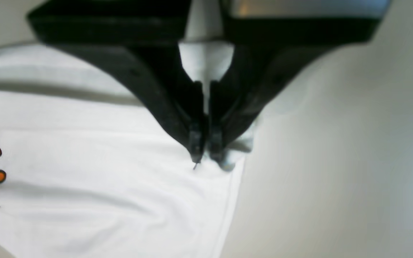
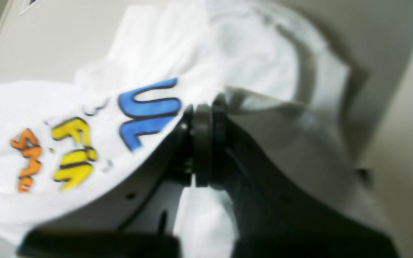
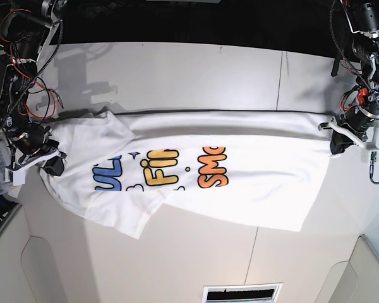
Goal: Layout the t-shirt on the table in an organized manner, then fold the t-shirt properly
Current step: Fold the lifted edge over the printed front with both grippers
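t-shirt (image 3: 196,170) stretched across table (image 3: 196,82), both claws clamped on its ends

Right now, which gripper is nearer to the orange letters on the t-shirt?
Left. The left gripper pinches the t-shirt edge nearest the orange letters; the right gripper grips the opposite end, beyond the blue letters.

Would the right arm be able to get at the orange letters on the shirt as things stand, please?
Probably not right away. The right claw is shut on the t-shirt at its far end, and the orange letters lie across the print, nearer the left claw, also shut on cloth. It would have to let go first.
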`<control>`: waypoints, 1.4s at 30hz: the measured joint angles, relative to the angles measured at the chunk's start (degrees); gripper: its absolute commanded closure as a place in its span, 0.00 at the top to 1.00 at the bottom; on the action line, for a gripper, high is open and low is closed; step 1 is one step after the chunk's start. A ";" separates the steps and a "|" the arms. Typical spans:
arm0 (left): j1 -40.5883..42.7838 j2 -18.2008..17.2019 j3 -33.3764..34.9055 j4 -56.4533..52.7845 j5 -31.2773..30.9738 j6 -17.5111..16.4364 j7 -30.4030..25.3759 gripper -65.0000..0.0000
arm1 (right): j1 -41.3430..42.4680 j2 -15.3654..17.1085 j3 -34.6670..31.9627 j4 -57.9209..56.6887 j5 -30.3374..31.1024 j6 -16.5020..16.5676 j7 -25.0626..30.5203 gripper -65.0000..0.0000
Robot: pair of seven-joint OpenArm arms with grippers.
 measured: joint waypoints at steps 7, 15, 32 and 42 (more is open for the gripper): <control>-2.25 0.11 0.85 -4.42 0.35 0.04 -1.53 0.00 | -0.09 -0.13 0.00 -0.02 -1.44 -2.05 0.04 0.00; -2.25 -0.17 2.32 -4.42 1.09 -0.79 -4.28 0.34 | -0.09 0.17 0.00 0.00 -1.14 -0.85 0.44 0.51; -5.62 -3.50 8.09 3.08 4.98 0.68 -2.80 0.00 | 0.68 -0.17 -4.11 8.33 -2.40 0.79 0.15 0.00; -13.40 -3.63 21.66 -9.18 9.88 0.59 5.18 0.00 | 0.63 0.68 -18.43 0.39 -19.80 -3.08 1.53 0.00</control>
